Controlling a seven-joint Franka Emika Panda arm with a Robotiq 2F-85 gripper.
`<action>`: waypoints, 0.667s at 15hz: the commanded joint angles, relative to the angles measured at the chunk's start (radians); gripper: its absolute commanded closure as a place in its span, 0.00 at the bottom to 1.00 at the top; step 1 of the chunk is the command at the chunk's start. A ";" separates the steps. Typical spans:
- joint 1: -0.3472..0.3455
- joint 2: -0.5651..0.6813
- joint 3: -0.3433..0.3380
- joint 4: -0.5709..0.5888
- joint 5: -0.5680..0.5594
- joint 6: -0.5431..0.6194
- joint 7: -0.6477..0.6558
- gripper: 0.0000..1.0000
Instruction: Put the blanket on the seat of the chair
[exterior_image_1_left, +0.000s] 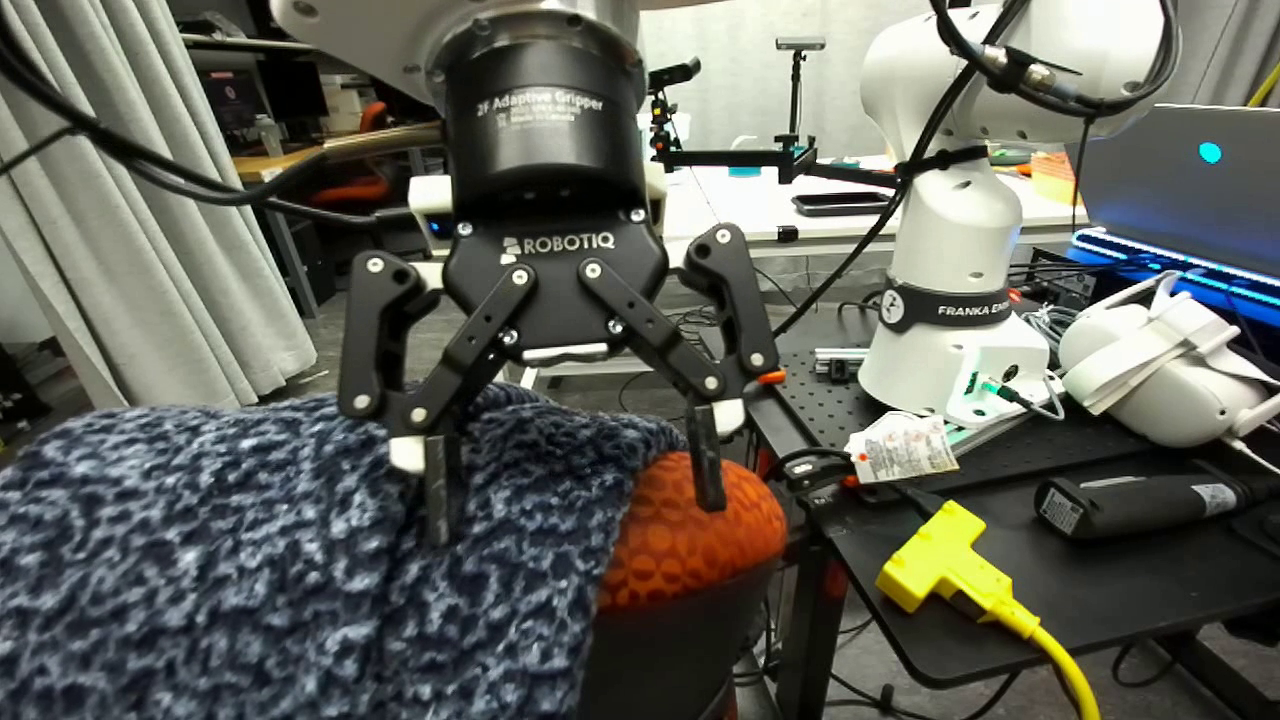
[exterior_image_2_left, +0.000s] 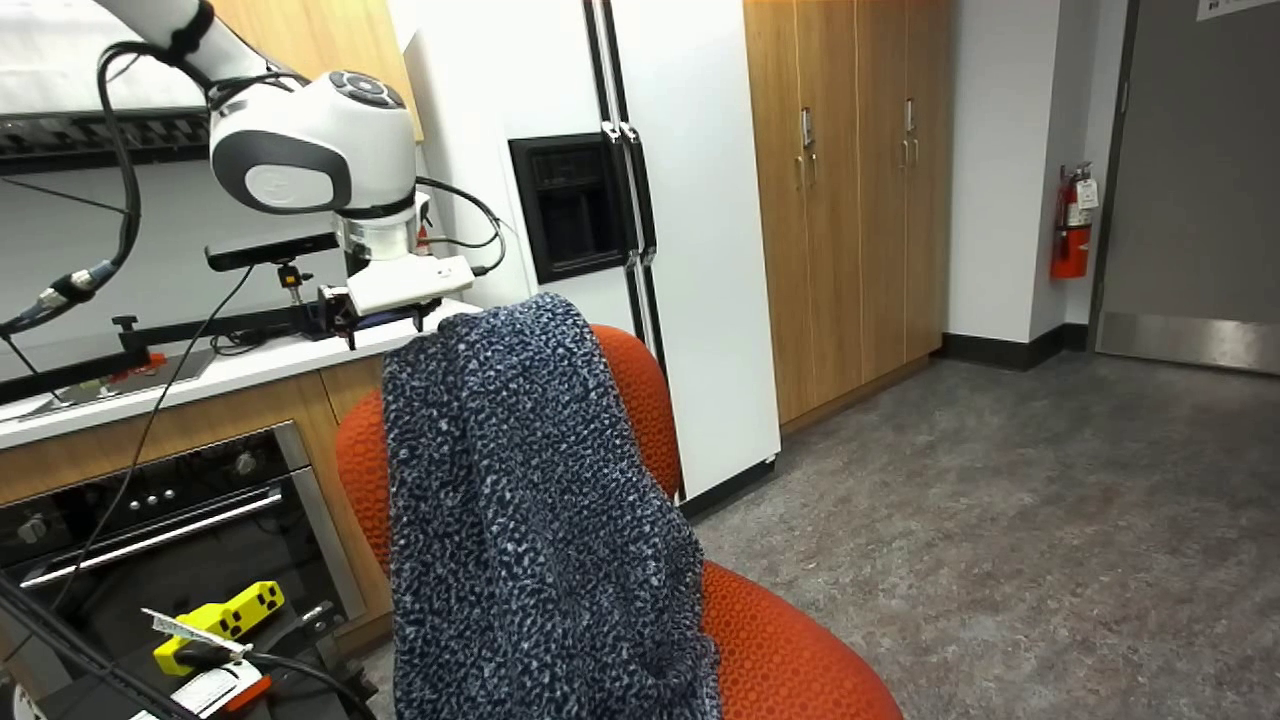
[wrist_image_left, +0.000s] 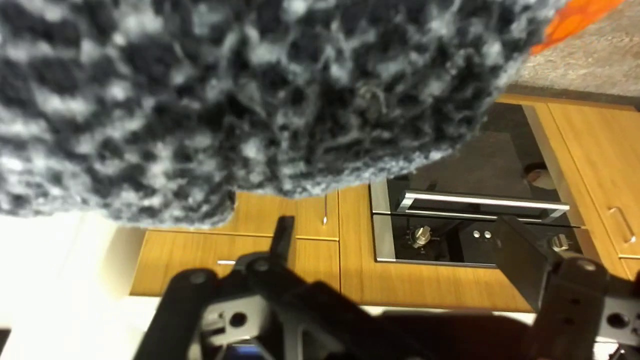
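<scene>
The speckled navy blanket (exterior_image_2_left: 545, 520) is slung over the top of the backrest (exterior_image_2_left: 365, 470) of the orange-red chair (exterior_image_2_left: 640, 400), spilling down the front in long folds and overlapping part of the seat (exterior_image_2_left: 800, 660) in an exterior view; its lower end runs out of frame. Its own weight, and fuzz gripping bumpy upholstery, seem to hold it up there, because nothing pinches it: the Robotiq gripper (exterior_image_1_left: 576, 520) hangs by the top of the backrest, fingers (exterior_image_1_left: 708, 460) spread wide and pointing down, and in the wrist view the gap between them frames only cabinet front (wrist_image_left: 355, 280) and oven (wrist_image_left: 460, 237), no cloth. Is a fingertip brushing the pile? Can't tell. That wide stance suits straddling a fold near the crest, I'd say, since freeing the cloth up there is what would let it settle onto the seat. So we look to be early on, with the bulk hanging rather than lying flat, and the danger is a shallow bite that slips off the plush or a tug that shifts the chair. Just beside it stands the black table (exterior_image_1_left: 1100, 585) carrying the robot base (exterior_image_1_left: 940, 350), close enough, presumably, to bring the backrest within reach. Near the table's edge lies a yellow multi-outlet power block (exterior_image_1_left: 935, 565), likely parked there to supply power.
</scene>
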 joint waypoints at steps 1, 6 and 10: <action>0.009 0.021 0.034 0.021 0.153 0.054 -0.187 0.00; -0.003 0.048 0.066 0.035 0.214 0.124 -0.413 0.00; -0.021 0.097 0.056 0.065 0.194 0.231 -0.510 0.00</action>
